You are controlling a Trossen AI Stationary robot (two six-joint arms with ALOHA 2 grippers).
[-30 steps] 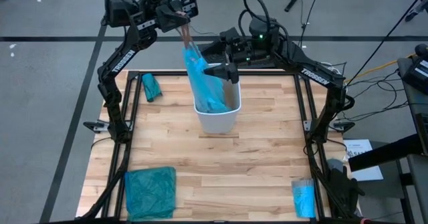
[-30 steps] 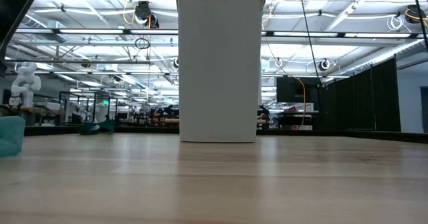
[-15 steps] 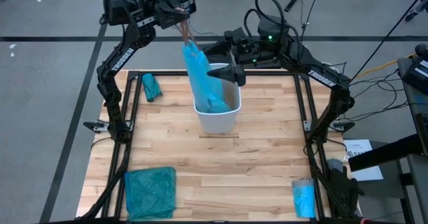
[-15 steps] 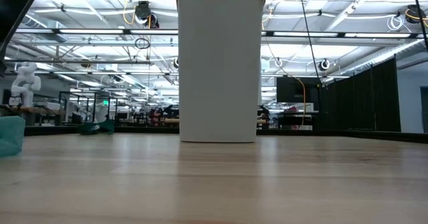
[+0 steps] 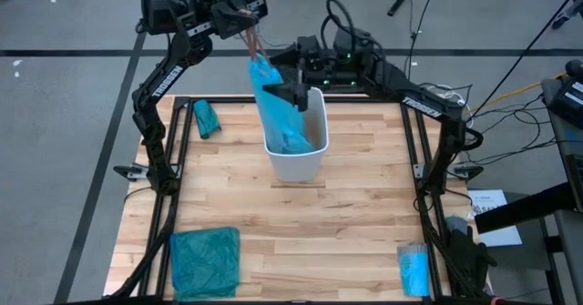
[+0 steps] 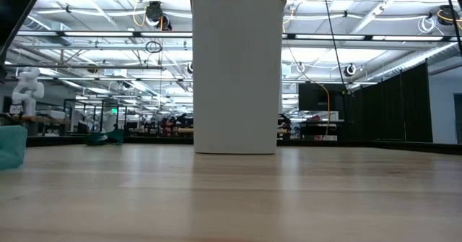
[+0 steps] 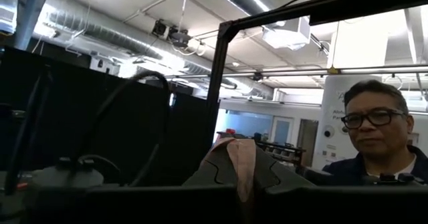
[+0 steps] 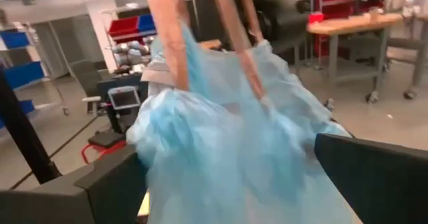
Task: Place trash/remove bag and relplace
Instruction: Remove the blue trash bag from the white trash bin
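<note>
Bag (image 5: 276, 105) in left hand (image 5: 252, 43), above bin (image 5: 305, 162)

A teal-green bag (image 5: 204, 260) lies folded at the wooden table's (image 5: 346, 223) near-left corner.

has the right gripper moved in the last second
Yes. The right gripper has shifted toward the left arm, from over the white bin's far rim onto the bag.

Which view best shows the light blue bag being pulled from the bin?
The right wrist view: the bag fills it, drawstrings taut. The high view shows it smaller, rising from the bin. The low view shows none, the left wrist view only the drawstrings.
</note>
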